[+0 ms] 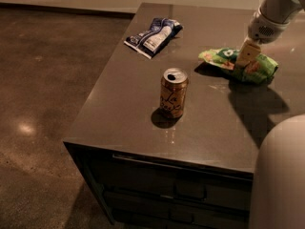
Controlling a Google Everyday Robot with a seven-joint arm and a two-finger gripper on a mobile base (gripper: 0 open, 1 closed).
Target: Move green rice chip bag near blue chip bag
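The green rice chip bag (pixel 257 69) is at the right of the dark table top (pixel 143 104), with a dark shadow under its left end. My gripper (pixel 246 61) comes down from the upper right and is closing on the middle of the bag, its tan fingers (pixel 248 52) pressed into it. The blue chip bag (pixel 153 36) lies flat at the far left part of the table, well apart from the green bag.
A tan drink can (pixel 173 92) stands upright in the middle of the table, between the two bags and nearer the front. The table's left and front edges drop to a brown floor (pixel 43 94). A pale rounded robot part (pixel 281 175) fills the lower right.
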